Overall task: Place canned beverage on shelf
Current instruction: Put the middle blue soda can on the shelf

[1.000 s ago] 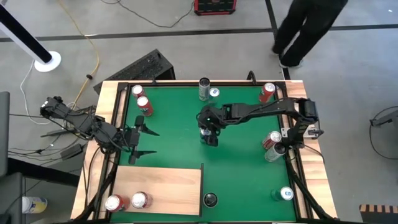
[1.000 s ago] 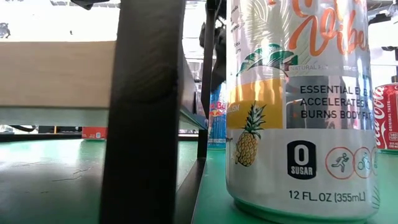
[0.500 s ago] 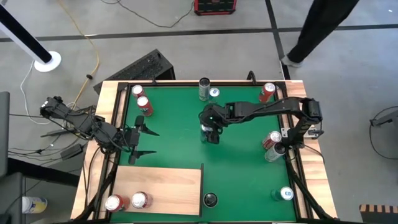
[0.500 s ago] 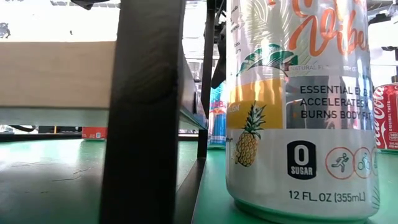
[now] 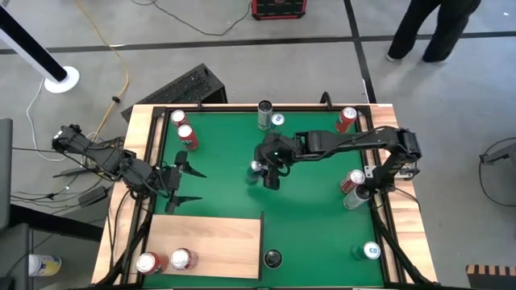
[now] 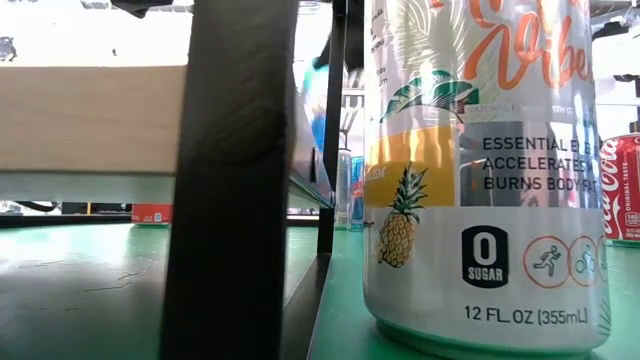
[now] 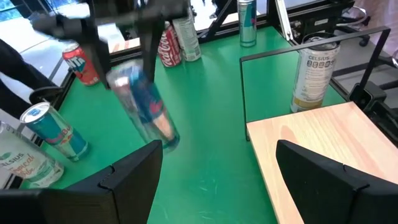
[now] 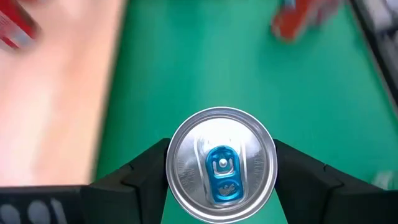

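My right gripper (image 5: 270, 167) is over the middle of the green mat, shut on a blue and silver can (image 5: 256, 167). The can's top shows in the right wrist view (image 8: 222, 165), and its blurred body shows in the left wrist view (image 7: 144, 107) and the low view (image 6: 314, 100). The shelf (image 5: 211, 246), a pale wooden board on a black frame, stands at the mat's near left corner with two red cans (image 5: 179, 258) on its near edge. My left gripper (image 5: 181, 184) waits open and empty at the mat's left edge, just beyond the shelf. My right gripper pinches the can's side wall near its top rim (image 8: 171, 163) between its two fingers (image 8: 146, 171), one on each side. The fingers come from above, pointing down. The can hangs below them, lifted clear of the mat and tilted in the left wrist view.
Loose cans stand around the mat: two red ones at the far left (image 5: 183, 127), two at the far edge (image 5: 266, 114), a red one at the far right (image 5: 347, 119), two at the right edge (image 5: 353, 187), a teal one near right (image 5: 370, 251), and a tall white one (image 5: 272, 258) beside the shelf. A person (image 5: 427, 28) walks beyond the table.
My right gripper has lifted the blue can off the mat and carried it a little toward the table's left edge. The can, which stood upright on the mat, now hangs clear and tilted. The person beyond the table has walked to the right.
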Controlling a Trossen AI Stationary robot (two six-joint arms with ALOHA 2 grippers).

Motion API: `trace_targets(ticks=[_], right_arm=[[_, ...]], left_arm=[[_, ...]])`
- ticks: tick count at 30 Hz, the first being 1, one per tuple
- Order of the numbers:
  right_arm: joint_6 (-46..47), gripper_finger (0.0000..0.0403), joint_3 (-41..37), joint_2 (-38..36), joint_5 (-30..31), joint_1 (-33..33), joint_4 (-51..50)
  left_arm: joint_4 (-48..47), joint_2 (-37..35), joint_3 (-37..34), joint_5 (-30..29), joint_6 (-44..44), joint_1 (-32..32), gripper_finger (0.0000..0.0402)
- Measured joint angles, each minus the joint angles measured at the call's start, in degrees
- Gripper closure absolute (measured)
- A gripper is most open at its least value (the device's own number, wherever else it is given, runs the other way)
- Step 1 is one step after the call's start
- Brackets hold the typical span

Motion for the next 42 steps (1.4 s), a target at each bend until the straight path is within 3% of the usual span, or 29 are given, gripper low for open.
trace_targets(ticks=[6,16,18,21,30,42], right_arm=[[0.0,0.0143,7.7,0.5,0.2,6.5,1.8],[3.5,0.0143,9.2,3.2,7.4,18.8,13.3],[3.8,0.0143,11.6,5.7,7.8,20.7,11.0],[4.1,0.0143,18.5,10.8,7.7,22.3,9.5],[5.9,0.0143,45.2,28.3,9.1,24.8,-9.4],[7.1,0.0143,43.7,31.7,4.3,25.7,-4.7]], left_arm=[[-2.0,0.0,0.0,-1.2,-0.4,0.0,0.0102],[-2.8,0.0,0.0,-1.6,-1.9,0.0,0.0102],[-3.0,-0.1,0.0,-1.6,-2.2,0.0,0.0102],[-3.4,-0.7,0.0,-1.6,-3.1,0.0,0.0102],[-3.4,-3.4,0.0,-1.8,-5.9,0.0,0.0102],[-3.5,-3.2,0.0,-2.0,-5.9,0.0,0.0102]])
